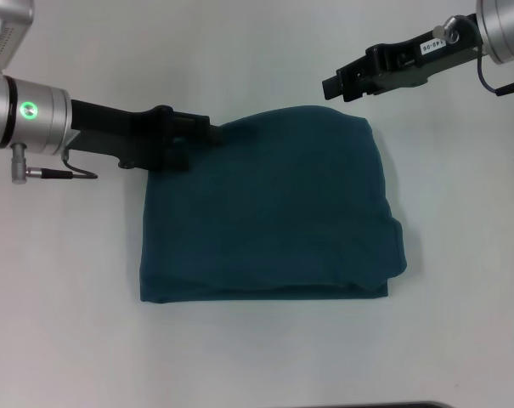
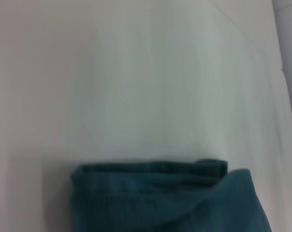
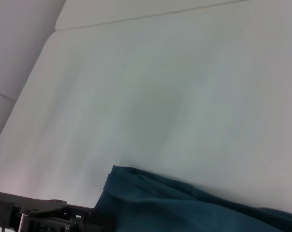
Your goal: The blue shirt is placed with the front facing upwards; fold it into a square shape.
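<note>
Blue shirt (image 1: 269, 212): lay folded into a rough square on the white surface (image 1: 265, 51)
My left fingers (image 1: 207, 130): rested at its far left corner; whether they pinched cloth I could not tell
My right fingers (image 1: 333, 87): hovered off the far right corner, grip unclear

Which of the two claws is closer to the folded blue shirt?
The left. The left claw meets the blue shirt at its far left corner. The right claw hangs apart from it, above the white table beyond the shirt's far edge.
</note>
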Controlling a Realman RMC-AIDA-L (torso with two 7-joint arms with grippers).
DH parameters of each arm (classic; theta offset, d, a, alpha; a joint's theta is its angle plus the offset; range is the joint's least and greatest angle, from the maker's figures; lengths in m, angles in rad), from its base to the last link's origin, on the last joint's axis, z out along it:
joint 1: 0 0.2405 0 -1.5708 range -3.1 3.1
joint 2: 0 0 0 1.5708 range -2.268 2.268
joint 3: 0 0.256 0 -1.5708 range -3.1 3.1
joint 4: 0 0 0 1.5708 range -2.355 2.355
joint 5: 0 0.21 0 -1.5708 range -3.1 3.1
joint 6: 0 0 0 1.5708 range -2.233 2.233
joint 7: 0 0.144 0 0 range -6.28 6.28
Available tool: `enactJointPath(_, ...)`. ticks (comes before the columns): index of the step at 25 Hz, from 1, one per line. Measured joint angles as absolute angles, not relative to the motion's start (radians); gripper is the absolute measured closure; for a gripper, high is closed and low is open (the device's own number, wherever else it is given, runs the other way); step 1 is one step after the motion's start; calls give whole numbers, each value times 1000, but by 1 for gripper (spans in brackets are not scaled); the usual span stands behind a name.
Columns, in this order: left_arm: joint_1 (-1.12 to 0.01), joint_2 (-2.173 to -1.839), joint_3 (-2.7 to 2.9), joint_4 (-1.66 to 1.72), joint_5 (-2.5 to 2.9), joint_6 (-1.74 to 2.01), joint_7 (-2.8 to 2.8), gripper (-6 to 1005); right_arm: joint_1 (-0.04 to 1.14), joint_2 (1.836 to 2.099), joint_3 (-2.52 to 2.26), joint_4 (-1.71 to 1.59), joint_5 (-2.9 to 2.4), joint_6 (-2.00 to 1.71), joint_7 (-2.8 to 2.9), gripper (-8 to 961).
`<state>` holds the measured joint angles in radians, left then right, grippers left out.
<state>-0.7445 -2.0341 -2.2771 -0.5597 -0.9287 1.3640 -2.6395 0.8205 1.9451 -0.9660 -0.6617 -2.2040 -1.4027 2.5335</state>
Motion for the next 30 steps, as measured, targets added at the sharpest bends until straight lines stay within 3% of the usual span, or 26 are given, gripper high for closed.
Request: enactJointPath(30, -772, -2042, -2243, -571, -928, 1113, -2636, 207, 811, 1939, -933, -674, -2206, -1419, 2545, 523)
